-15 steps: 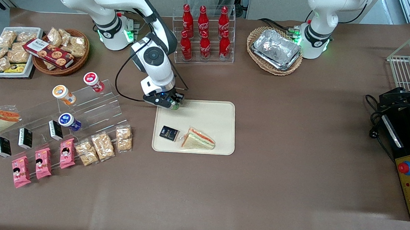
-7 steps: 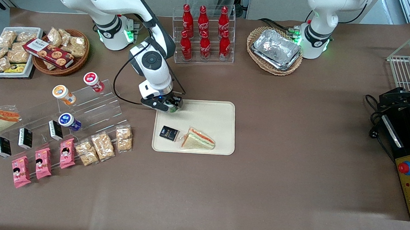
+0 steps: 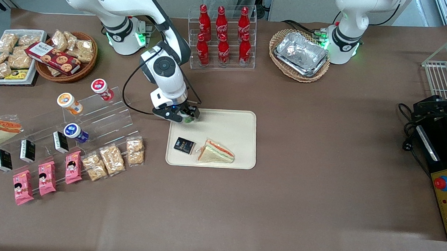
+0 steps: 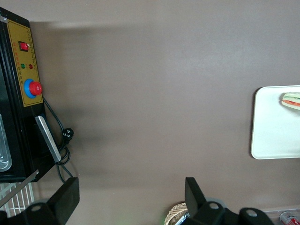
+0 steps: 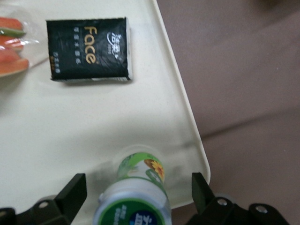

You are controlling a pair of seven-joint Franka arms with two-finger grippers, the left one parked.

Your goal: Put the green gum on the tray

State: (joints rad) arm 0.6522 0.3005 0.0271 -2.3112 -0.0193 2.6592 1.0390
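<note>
Front view: the gripper point(image 3: 184, 117) hangs over the tray point(image 3: 240, 121) corner at ten o'clock from the sandwich point(image 3: 216, 152). Right wrist view: fingers spread wide, the green gum point(image 5: 136, 194) stands freed on the tray point(image 5: 70, 136), six o'clock of the black pack point(image 5: 89, 49). Release seems done; a straight lift comes next.

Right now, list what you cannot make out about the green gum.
Front view: the end effector, over the tray corner, covers most of the green gum.
Right wrist view: the gum's body hides its base, so contact with the tray is unconfirmed.
Right wrist view: the frame edge cuts off the lid label.
</note>
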